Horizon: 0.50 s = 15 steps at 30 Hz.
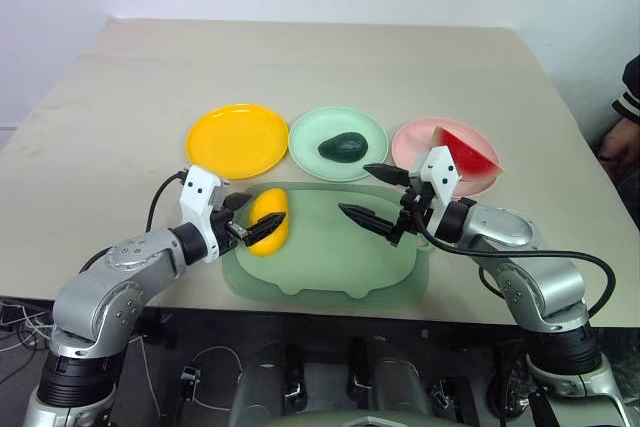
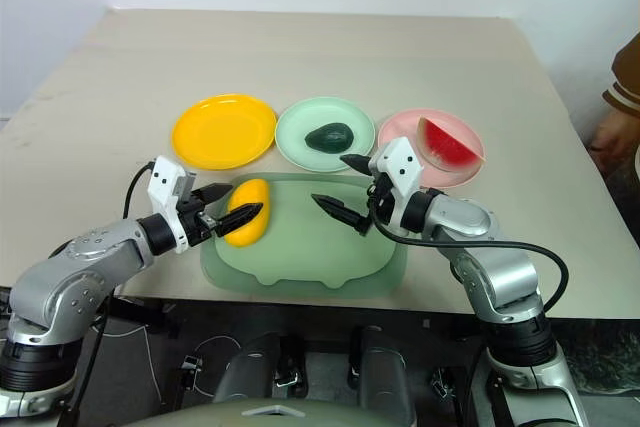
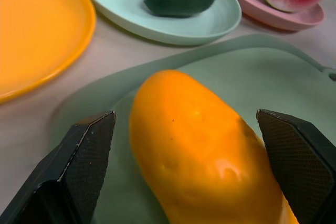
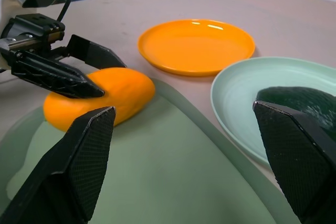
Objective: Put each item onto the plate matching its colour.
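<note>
the yellow plate (image 1: 238, 139) sits bare, just beyond and to the outer side of the left claw (image 1: 252, 222). that claw is spread, one finger on each side of the mango (image 1: 270, 221), which lies on the green tray (image 1: 330, 277); it is not squeezing it. the mango looks like smooth hard plastic, light but glossy and rounded, so it may slip; pinching across its fat middle seems safest. beyond the gap between the claws, the avocado (image 1: 345, 148) already rests on the green plate (image 1: 338, 142). the right claw (image 1: 374, 194) hangs spread and empty over the tray. beyond it, the watermelon (image 1: 467, 155) lies on the pink plate (image 1: 440, 154).
</note>
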Each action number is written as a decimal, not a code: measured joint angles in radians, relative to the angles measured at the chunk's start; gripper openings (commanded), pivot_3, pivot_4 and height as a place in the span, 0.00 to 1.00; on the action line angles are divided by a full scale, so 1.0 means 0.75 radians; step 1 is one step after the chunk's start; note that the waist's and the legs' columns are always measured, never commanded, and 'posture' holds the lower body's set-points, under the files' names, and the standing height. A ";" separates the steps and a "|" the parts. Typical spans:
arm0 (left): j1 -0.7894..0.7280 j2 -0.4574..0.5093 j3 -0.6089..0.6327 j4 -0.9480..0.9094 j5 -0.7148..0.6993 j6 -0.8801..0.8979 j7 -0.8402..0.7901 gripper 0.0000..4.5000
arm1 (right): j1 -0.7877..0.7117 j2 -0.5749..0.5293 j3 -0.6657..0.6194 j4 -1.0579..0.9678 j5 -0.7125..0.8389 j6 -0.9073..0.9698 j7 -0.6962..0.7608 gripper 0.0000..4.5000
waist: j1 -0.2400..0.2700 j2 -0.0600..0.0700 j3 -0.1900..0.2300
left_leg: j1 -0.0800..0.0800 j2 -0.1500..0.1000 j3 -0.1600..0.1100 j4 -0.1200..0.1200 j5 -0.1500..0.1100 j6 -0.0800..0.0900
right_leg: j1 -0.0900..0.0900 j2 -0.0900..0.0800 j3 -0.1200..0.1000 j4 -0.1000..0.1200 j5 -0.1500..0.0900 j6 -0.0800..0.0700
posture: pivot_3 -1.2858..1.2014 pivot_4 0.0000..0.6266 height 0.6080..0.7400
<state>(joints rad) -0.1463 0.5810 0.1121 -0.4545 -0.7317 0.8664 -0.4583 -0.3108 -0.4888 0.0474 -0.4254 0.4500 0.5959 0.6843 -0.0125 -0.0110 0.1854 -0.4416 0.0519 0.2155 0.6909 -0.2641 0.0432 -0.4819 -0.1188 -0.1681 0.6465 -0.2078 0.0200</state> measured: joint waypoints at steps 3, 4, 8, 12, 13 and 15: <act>0.033 0.002 -0.020 0.010 0.000 -0.018 -0.058 1.00 | 0.004 0.000 0.000 0.001 -0.010 -0.001 -0.017 0.99 | -0.001 0.000 0.000 | 0.001 0.000 0.000 0.000 0.000 0.000 | 0.000 0.000 0.000 0.000 0.000 0.000 | 0.52 0.24 0.67; 0.035 0.002 -0.025 0.022 0.001 -0.029 -0.072 1.00 | 0.004 0.000 0.000 0.002 -0.014 -0.001 -0.021 0.99 | -0.001 0.000 0.000 | 0.001 0.000 0.000 0.000 0.000 0.000 | 0.001 0.000 0.000 0.000 0.000 0.000 | 0.52 0.24 0.67; 0.036 0.001 -0.026 0.064 0.001 -0.067 -0.123 0.81 | 0.003 0.001 0.000 0.006 -0.021 -0.001 -0.039 1.00 | -0.001 0.000 0.000 | 0.002 0.000 0.000 0.000 0.000 0.000 | 0.001 0.000 0.000 0.000 -0.002 -0.003 | 0.52 0.24 0.67; 0.035 0.000 -0.027 0.090 0.002 -0.092 -0.150 0.79 | 0.003 0.001 0.000 0.026 -0.027 -0.001 -0.044 1.00 | -0.001 0.000 0.000 | 0.002 0.000 0.000 0.000 0.000 0.000 | 0.001 0.000 0.000 0.000 -0.002 -0.003 | 0.52 0.24 0.67; 0.035 0.001 -0.027 0.093 0.003 -0.095 -0.156 0.79 | 0.002 0.001 0.000 0.027 -0.031 -0.002 -0.045 1.00 | -0.001 0.000 0.000 | 0.002 0.000 0.000 0.000 0.000 0.000 | 0.002 0.000 0.000 0.000 -0.002 -0.003 | 0.52 0.24 0.67; 0.035 0.001 -0.027 0.093 0.007 -0.100 -0.163 0.79 | -0.002 0.001 0.000 0.031 -0.042 -0.004 -0.050 1.00 | -0.001 0.000 0.000 | 0.002 0.000 0.000 0.000 0.000 0.000 | 0.002 0.000 0.000 0.000 -0.002 -0.003 | 0.52 0.24 0.67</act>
<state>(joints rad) -0.1200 0.5821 0.0922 -0.3846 -0.7268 0.7913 -0.5806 -0.3121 -0.4881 0.0477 -0.4023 0.4188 0.5927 0.6466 -0.0136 -0.0106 0.1852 -0.4402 0.0521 0.2152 0.6910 -0.2641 0.0432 -0.4807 -0.1191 -0.1681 0.6464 -0.2093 0.0176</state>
